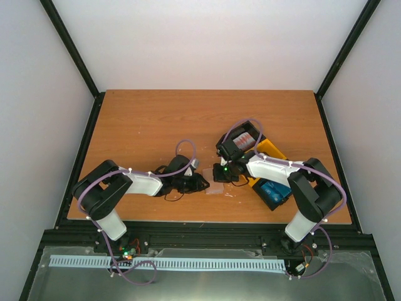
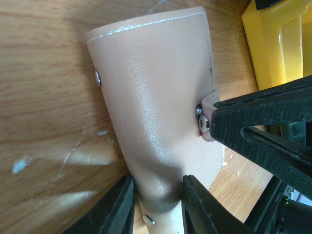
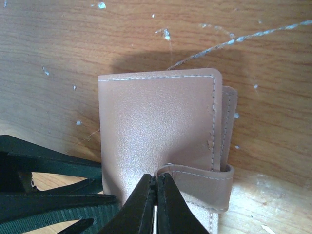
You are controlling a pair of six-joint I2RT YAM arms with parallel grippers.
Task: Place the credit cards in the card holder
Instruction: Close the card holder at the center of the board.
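A black-and-yellow tray (image 1: 270, 150) on the right of the table holds red credit cards (image 1: 245, 139) in its far compartment and a blue credit card (image 1: 274, 190) in its near one. The right arm crosses the middle compartment, so we cannot see into it. The tan card holder (image 3: 156, 117) lies folded shut on the wood near the table's front edge, just left of the tray. The left gripper (image 2: 157, 185) has its jaws partly closed on the holder's near edge, the leather bulging between them. The right gripper (image 3: 156, 180) has its fingertips pressed together on the end of the closing strap (image 3: 200, 176). We see a wooden table (image 1: 156, 119), scratched and flecked with pale specks, boxed in by plain white walls and black frame posts (image 1: 69, 44). Purple cables (image 1: 185, 147) loop over both arms. From above, the two wrists meet over the holder and hide most of it
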